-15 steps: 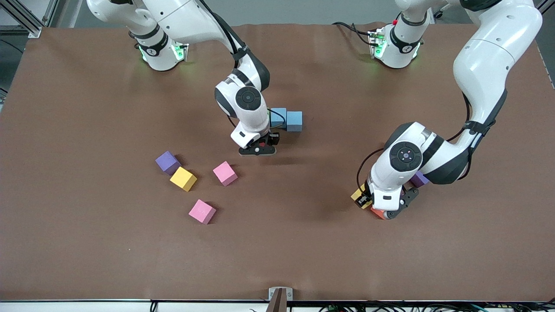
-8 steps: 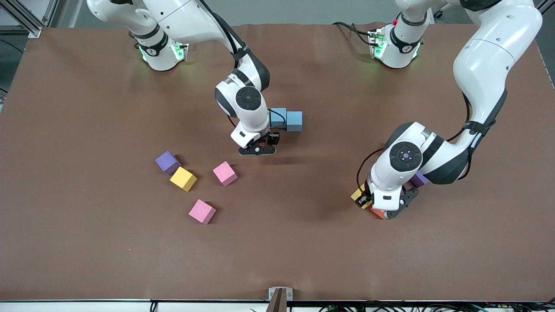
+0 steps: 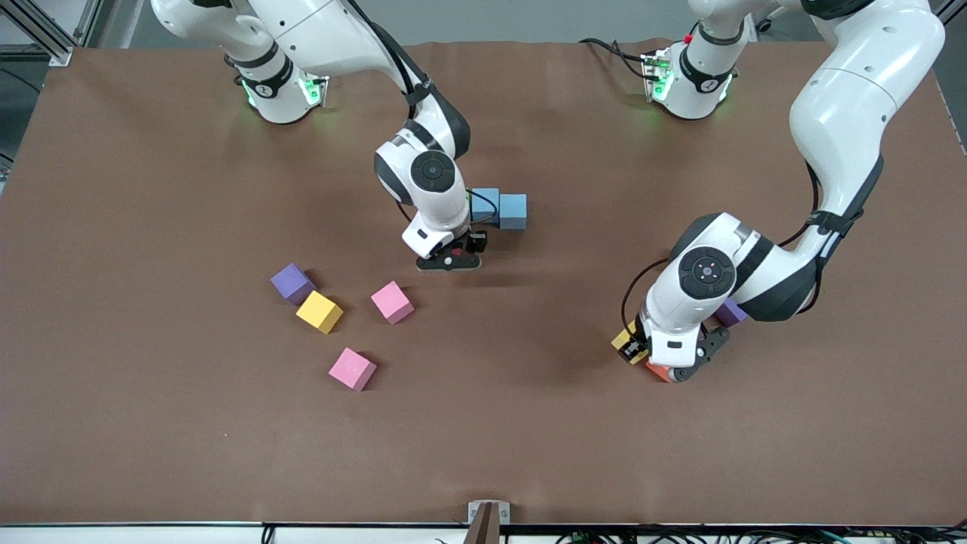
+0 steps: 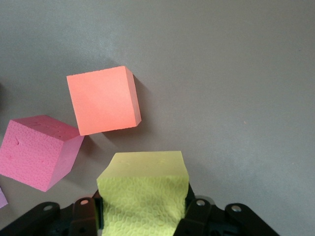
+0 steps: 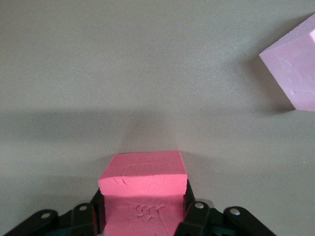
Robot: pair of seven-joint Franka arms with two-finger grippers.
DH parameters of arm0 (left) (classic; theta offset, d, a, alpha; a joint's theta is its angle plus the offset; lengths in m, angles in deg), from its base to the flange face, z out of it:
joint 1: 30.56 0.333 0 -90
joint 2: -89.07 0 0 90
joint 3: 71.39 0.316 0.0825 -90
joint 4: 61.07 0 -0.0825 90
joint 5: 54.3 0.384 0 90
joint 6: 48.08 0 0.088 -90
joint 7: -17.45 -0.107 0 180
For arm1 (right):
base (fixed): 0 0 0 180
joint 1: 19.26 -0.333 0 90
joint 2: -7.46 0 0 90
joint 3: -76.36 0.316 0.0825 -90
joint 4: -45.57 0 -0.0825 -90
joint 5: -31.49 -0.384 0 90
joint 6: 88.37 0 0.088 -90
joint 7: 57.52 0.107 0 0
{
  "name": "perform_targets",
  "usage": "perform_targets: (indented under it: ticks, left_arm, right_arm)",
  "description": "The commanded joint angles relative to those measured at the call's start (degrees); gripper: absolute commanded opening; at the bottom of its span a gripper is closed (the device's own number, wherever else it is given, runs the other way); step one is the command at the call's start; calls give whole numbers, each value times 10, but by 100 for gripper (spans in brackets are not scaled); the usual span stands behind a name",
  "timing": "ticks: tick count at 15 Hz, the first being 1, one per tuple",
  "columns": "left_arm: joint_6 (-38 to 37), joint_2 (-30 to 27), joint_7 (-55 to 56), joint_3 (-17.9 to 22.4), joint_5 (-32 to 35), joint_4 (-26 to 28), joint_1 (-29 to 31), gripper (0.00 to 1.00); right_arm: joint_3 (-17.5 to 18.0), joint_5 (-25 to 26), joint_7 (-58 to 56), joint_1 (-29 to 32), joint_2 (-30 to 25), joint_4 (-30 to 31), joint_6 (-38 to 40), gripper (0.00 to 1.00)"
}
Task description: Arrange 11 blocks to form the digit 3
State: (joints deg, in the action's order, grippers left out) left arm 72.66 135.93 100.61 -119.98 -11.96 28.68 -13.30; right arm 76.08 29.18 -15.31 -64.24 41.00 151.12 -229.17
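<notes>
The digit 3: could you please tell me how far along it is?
Early. Done: two light blue blocks sit side by side. In hand: the right gripper holds a red block beside them; the left gripper holds a yellow block by an orange block. Left: a purple block, a loose yellow block and two pink blocks lie toward the right arm's end.

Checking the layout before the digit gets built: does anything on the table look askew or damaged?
Nothing looks damaged. Four loose cubes toward the right arm's end, the purple block, yellow block and two pink blocks, lie turned at differing angles, unlike the two light blue blocks set square, side by side.
</notes>
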Motion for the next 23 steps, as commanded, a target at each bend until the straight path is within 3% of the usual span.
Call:
perform_targets:
  ticks: [1, 7, 13, 16, 21, 23]
  left_arm:
    - [-10, -7, 0, 2, -8, -5, -5, 41]
    - [-11, -8, 0, 2, -8, -5, -5, 41]
    - [-10, -8, 1, 1, -9, -8, -6, 41]
    - [-11, -9, 2, -1, -9, -11, -6, 41]
    - [-11, -8, 19, -2, -9, -11, -14, 41]
    - [-11, -9, 30, -2, -9, -11, -18, 41]
  right_arm:
    - [-3, -8, 4, -4, 3, -3, 0, 100]
    - [-3, -8, 2, -1, 0, -12, 5, 100]
    - [-10, -7, 6, 26, -65, -11, 92, 100]
    - [-22, -6, 6, 61, -76, -10, 92, 100]
    - [-75, 0, 9, 98, -74, -4, 92, 100]
    - [-75, -7, 85, 109, -70, -6, 91, 100]
